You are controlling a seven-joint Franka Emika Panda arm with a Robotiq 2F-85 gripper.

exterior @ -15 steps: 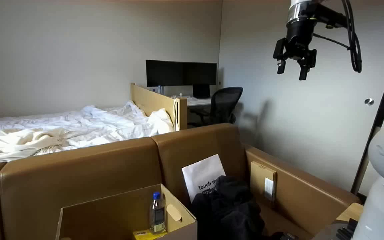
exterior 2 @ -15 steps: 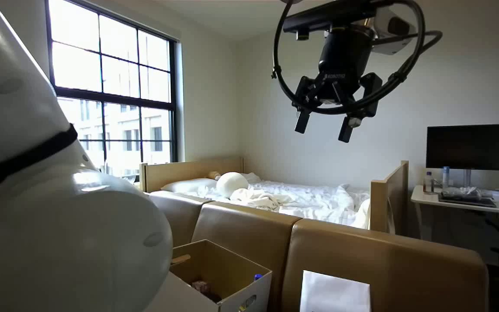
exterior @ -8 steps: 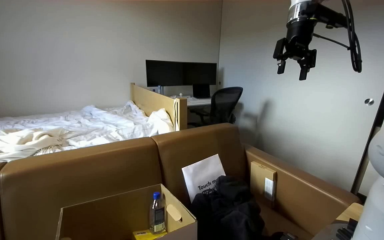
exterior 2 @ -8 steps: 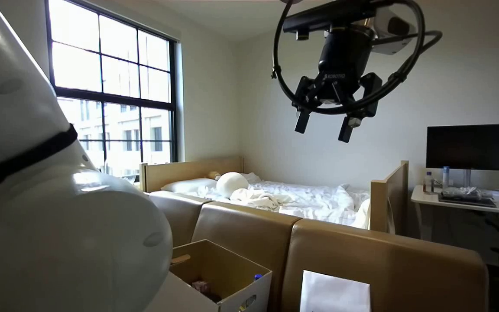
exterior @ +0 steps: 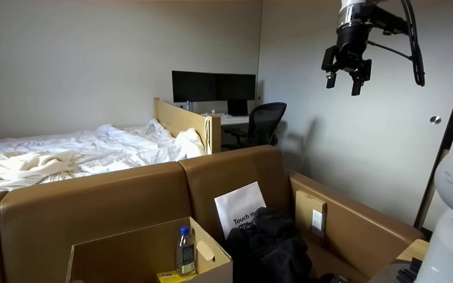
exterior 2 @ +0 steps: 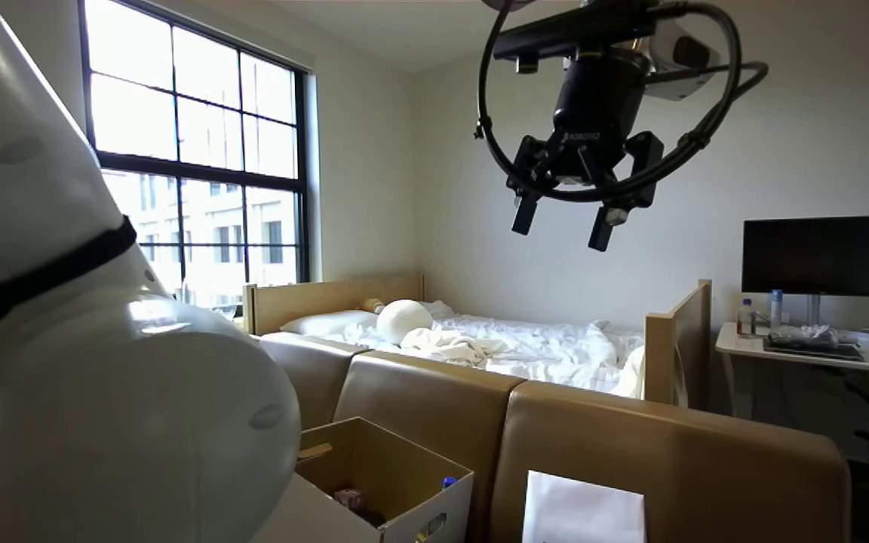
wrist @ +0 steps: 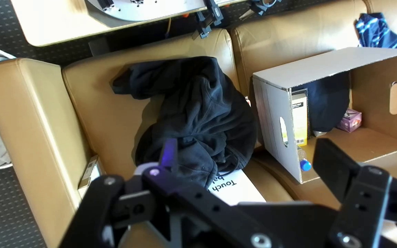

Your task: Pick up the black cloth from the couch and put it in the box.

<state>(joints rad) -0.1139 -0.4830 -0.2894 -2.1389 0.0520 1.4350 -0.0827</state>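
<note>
The black cloth (wrist: 198, 117) lies crumpled on the brown couch seat (wrist: 122, 127), partly over a white paper sheet. It also shows in an exterior view (exterior: 269, 251). The open cardboard box (wrist: 272, 113) stands on the couch beside the cloth, and it shows in both exterior views (exterior: 132, 243) (exterior 2: 427, 505). My gripper (exterior: 343, 84) hangs high above the couch, fingers pointing down, well apart from cloth and box. In an exterior view (exterior 2: 562, 226) and in the wrist view (wrist: 248, 151) its fingers are spread with nothing between them.
The box holds a blue-capped bottle (exterior: 185, 251), a yellow package (wrist: 300, 119), a dark item (wrist: 327, 103) and a small purple box (wrist: 350, 120). A flat carton (exterior: 309, 214) leans on the couch arm (exterior: 352, 212). A table (wrist: 57, 24) stands at the couch's front.
My gripper has shifted very slightly downward in both exterior views and stays open. The cloth and the box have not moved.
</note>
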